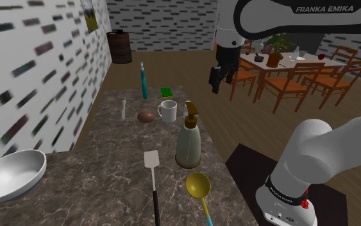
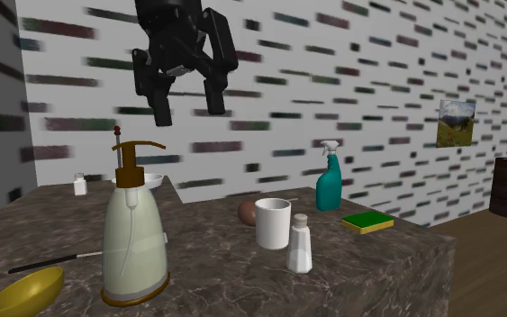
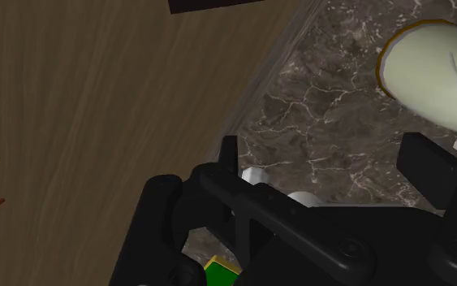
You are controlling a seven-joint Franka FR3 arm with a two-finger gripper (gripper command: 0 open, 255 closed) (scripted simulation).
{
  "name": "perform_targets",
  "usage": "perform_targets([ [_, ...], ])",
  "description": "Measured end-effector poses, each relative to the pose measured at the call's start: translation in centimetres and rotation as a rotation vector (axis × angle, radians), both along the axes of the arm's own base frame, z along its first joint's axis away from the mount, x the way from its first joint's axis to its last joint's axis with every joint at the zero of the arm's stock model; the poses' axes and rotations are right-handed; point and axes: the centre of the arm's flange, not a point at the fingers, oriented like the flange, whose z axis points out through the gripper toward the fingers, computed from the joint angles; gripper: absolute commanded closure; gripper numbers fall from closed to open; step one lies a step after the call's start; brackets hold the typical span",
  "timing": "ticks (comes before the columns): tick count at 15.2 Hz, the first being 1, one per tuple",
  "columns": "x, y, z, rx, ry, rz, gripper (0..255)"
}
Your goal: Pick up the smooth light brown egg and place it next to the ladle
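The light brown egg lies on the dark marble counter, touching or nearly touching a white mug. From the other side the egg peeks out behind that mug. The yellow ladle lies near the counter's front corner, its bowl beside the soap dispenser. My black gripper hangs high above the counter, open, with nothing between its fingers. In the shoulder view the gripper is right of the mug, over the counter's edge. The wrist view has one finger over the counter's rim.
A spatula lies beside the ladle. A white bowl sits at the counter's left. A teal spray bottle, green sponge and slim shaker stand beyond the egg. A dining table with chairs is behind.
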Motion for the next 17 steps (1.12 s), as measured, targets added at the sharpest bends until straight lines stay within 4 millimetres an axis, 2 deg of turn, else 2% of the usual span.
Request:
perform_targets([
  [1, 0.0, 0.0, 0.0, 0.0, 0.0, 0.0, 0],
  [3, 1.5, -0.2, -0.5, -0.001, 0.006, 0.024, 0],
  [10, 9.6, 0.1, -4.7, -0.004, 0.039, 0.16, 0],
  [14, 14.5, 1.4, -6.7, -0.006, 0.059, 0.241, 0],
  [17, 18.1, 1.5, -8.3, -0.007, 0.073, 0.302, 0],
])
